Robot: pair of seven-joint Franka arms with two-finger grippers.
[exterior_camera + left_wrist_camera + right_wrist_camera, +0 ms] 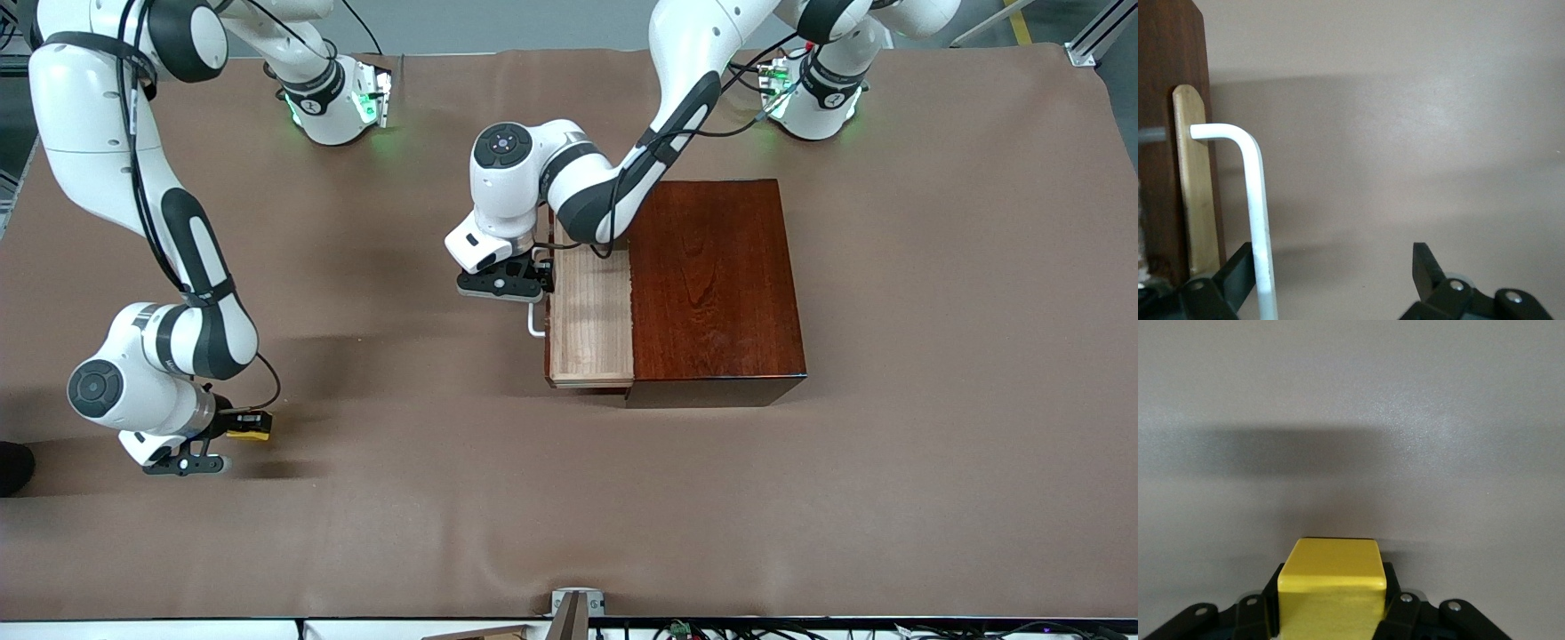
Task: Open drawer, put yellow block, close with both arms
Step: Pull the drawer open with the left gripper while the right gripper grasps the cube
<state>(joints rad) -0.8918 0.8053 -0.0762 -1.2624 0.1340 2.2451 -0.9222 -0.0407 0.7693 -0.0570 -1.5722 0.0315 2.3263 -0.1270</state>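
The drawer [591,378] stands pulled out of the dark mahogany box [711,284], its pale-wood tray showing nothing inside. My left gripper [539,276] is at the white handle [533,318] and is open; in the left wrist view the handle [1253,193] runs close beside one finger [1238,270], with my left gripper [1335,273] wide around it. Toward the right arm's end of the table, nearer to the front camera than the box, the yellow block [251,427] sits low at the mat. My right gripper [238,425] is closing on the yellow block [1331,567], its fingers [1395,600] at both sides.
A brown mat [800,498] covers the whole table. The box sits in the middle, toward the left arm's base [818,98]. Open mat lies between the block and the drawer. The right arm's base [338,102] is at the table's edge farthest from the front camera.
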